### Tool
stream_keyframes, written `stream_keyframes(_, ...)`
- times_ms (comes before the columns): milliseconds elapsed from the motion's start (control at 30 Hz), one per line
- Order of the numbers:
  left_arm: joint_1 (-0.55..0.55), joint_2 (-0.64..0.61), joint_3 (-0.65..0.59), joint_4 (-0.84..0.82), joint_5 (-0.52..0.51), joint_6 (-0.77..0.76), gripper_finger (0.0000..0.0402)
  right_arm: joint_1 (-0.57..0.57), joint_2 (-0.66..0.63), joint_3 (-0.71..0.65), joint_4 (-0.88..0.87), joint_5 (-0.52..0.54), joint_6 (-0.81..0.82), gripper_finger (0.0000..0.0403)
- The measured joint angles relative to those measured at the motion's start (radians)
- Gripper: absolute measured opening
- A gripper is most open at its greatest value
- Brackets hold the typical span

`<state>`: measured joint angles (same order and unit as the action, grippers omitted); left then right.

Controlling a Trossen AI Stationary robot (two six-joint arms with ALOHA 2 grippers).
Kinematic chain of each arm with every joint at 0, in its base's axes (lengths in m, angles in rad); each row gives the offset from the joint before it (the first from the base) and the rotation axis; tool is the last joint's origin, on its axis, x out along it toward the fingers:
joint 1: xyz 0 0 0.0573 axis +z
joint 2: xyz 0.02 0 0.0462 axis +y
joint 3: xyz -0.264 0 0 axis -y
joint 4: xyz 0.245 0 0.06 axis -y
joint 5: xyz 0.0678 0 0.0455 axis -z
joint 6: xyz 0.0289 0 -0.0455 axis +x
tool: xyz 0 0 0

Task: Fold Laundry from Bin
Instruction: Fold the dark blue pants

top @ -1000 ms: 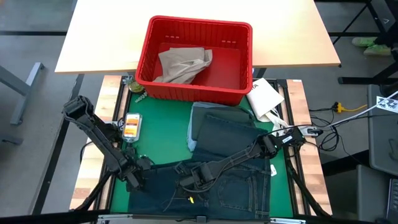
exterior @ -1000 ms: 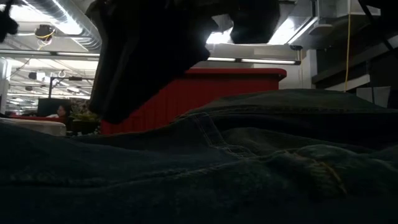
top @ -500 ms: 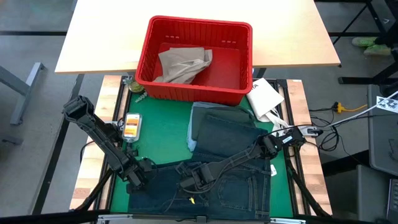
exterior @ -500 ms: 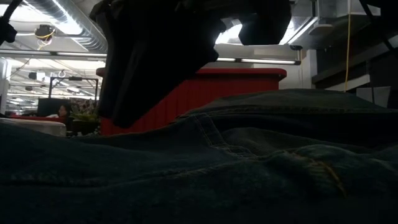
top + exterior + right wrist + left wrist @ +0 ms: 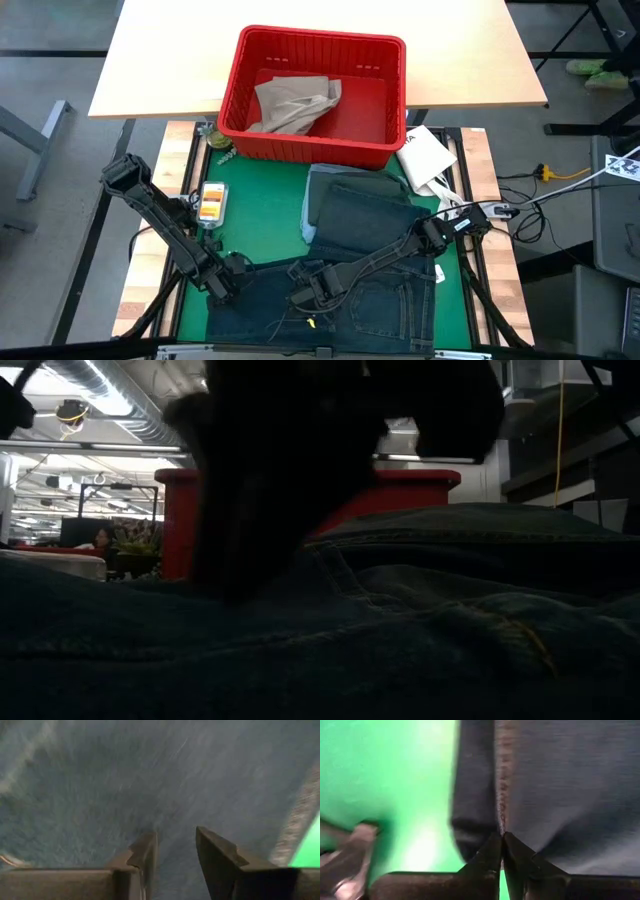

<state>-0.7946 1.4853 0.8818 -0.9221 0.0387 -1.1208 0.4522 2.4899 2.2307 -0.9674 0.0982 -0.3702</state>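
Left wrist view is showing the left tool (image 5: pixel 502 845) with its fingers pressed together, pinching the seamed edge of the dark blue jeans (image 5: pixel 560 790) where that edge is meeting the green mat (image 5: pixel 385 775). In the high view this tool (image 5: pixel 226 284) is sitting at the jeans' left edge (image 5: pixel 330 305), near the front of the counter (image 5: pixel 140 275), while the right tool (image 5: pixel 308 296) is lying on top of the denim nearer its middle; its own wrist view is showing the fingers (image 5: pixel 145 857) standing partly apart against the cloth (image 5: pixel 125 785), and whether they are gripping a fold cannot be told. Behind the jeans a dark green garment (image 5: pixel 365 215) is resting on a light blue one (image 5: pixel 309 215), with a white packet (image 5: pixel 425 155) beside them. The red bin (image 5: pixel 315 95) is standing at the far end, against a pale wooden tabletop (image 5: pixel 170 60), holding tan trousers (image 5: pixel 292 105). An orange-faced device (image 5: pixel 211 203) is lying on the mat's left. The low view is looking over denim to the bin (image 5: pixel 400 495) and a lit room with ceiling ducts (image 5: pixel 100 385).
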Motion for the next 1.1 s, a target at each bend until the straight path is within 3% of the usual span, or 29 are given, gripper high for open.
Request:
stream_keyframes(233,0.049,0.0,0.0,-0.094,-0.11,-0.083,0.0002,0.0,-0.007,-0.102,0.062,0.003,0.003,0.0137)
stream_keyframes(533,0.146,0.0,-0.017,-0.099,-0.315,-0.103,0.0001,-0.001,-0.007,-0.109,0.066,-0.002,0.0,0.0137)
stream_keyframes(800,0.167,0.0,-0.099,-0.066,-0.094,-0.1,0.0014,-0.001,-0.005,-0.109,0.065,-0.002,0.0,0.0137)
stream_keyframes(1100,0.155,0.0,-0.087,-0.11,-0.051,-0.073,0.0083,-0.001,0.006,-0.035,0.011,0.021,-0.002,0.0137)
